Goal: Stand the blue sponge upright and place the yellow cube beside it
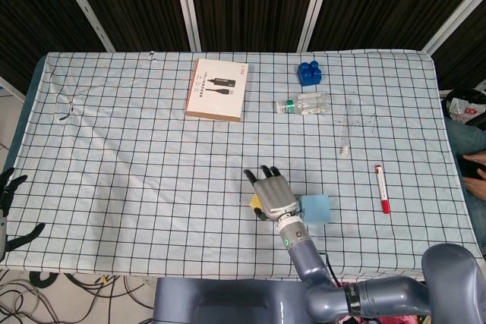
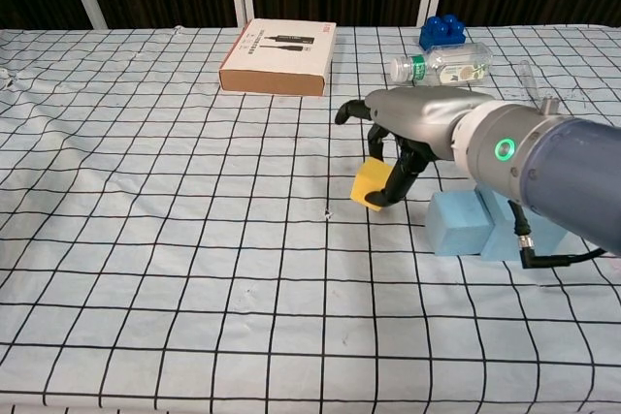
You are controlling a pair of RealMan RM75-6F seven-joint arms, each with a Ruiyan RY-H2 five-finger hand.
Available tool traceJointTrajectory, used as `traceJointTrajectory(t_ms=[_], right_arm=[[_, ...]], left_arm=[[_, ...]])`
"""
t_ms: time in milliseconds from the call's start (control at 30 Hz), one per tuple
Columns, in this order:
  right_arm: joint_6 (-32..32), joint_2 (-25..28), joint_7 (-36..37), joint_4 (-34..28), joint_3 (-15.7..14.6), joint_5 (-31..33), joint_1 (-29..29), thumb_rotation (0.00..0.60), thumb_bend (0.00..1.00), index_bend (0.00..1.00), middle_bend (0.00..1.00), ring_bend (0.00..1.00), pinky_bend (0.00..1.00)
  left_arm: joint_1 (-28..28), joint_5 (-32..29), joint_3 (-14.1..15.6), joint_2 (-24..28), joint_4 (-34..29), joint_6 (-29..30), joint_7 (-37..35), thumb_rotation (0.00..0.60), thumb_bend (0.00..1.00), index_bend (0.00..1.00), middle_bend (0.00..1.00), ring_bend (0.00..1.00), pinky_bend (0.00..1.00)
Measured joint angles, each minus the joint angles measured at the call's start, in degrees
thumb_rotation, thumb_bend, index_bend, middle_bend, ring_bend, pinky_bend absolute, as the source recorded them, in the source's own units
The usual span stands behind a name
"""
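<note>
Checkered cloth covers the whole counter (image 1: 114, 149), with dark curtained panels behind it. Way off to the left of the working robot hand, the left robot hand (image 1: 9, 191) pokes in past the counter's edge, dark fingers spread and holding nothing.

Up and to the left of the right one lies a flat cardboard box (image 2: 279, 56) (product picture on the lid). The right robot hand (image 2: 403, 138) is palm down, fingers curled over the yellow cube (image 2: 372, 184) and gripping it; the cube is tilted, and I can't tell if its bottom edge touches the cloth. Just beside that hand on its right is the blue sponge (image 2: 464, 223), near the cube but apart from it. Farther back are a clear bottle (image 2: 441, 64) on its side and a blue toy brick (image 2: 441, 30), and well off right a red marker (image 1: 381, 187).
</note>
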Motion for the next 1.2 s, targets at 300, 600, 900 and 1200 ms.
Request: traceJointTrajectory(t_ms=[300,600,900,1200], right_arm=[[2.56,-1.12,0.3,1.48,-6.56,-8.94,-2.44,0.6,0.32,0.12,0.49,0.08,0.12],[1.88,-0.93,1.57,3.5,-9.08,-12.49,-4.48,0.6,0.32,0.13,0.47,0.08,0.12],[-2.16,1.94,5.51,5.46,-11.04,-18.9,-5.39,0.6,0.32,0.13,0.46,0.07,0.12],[-5.82,4.15,9.4,6.62,-11.54,-22.82,-6.04,0.6,0.32,0.13,0.44,0.06,0.12]], left_arm=[[0.0,-0.11,-0.06,-0.08,-0.03,0.02,0.25,0.6,0.11,0.16,0.06,0.0,0.0],[0.01,-0.14,-0.06,-0.13,0.01,0.01,0.47,0.6,0.11,0.16,0.06,0.0,0.0],[-0.09,-0.2,-0.04,-0.39,0.0,-0.18,1.12,0.6,0.11,0.16,0.06,0.0,0.0],[-0.08,-0.2,-0.09,-0.58,-0.03,-0.02,1.54,0.6,0.11,0.16,0.06,0.0,0.0]])
